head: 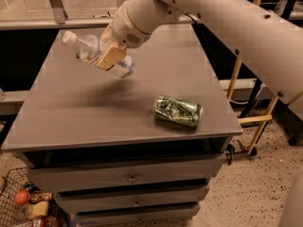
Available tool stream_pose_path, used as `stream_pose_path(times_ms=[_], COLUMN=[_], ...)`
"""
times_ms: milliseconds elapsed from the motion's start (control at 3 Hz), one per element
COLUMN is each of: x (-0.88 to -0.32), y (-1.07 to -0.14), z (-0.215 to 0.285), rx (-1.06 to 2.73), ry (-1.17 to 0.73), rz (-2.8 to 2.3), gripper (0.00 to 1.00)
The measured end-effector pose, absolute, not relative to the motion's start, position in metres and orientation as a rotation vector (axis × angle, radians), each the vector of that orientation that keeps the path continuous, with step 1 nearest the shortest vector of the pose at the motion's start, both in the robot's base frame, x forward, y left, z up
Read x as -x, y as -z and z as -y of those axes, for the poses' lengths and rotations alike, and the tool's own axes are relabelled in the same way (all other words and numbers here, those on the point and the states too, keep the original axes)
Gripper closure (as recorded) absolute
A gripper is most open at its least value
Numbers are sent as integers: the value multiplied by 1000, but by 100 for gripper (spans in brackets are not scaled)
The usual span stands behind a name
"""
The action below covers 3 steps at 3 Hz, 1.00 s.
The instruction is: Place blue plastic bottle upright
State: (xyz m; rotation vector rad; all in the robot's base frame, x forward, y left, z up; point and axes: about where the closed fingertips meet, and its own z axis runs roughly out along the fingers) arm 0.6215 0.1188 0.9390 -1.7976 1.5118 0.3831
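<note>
The blue plastic bottle [90, 50] is clear with a white cap and a pale label. It is held in the air above the back left of the grey table [94, 112], tilted, with its cap up and to the left. My gripper [110, 56] is shut on the bottle's middle, its tan finger pad [111, 56] across the label. The white arm [222, 18] reaches in from the upper right.
A green-patterned can [177, 110] lies on its side on the table's right front. Drawers [128, 176] sit below the tabletop. A wire basket with items [28, 202] stands on the floor at lower left. A yellow frame [258, 122] is at right.
</note>
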Motion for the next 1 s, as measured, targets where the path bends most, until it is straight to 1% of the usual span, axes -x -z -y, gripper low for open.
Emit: stream_pose_path(times_ms=[333, 667, 1000], x=[-614, -616, -619], y=[-937, -948, -962], z=[-111, -93, -80], rx=[1620, 1374, 1301], ry=[-508, -615, -613], rz=[-1463, -1415, -1411], gripper=[100, 100, 100])
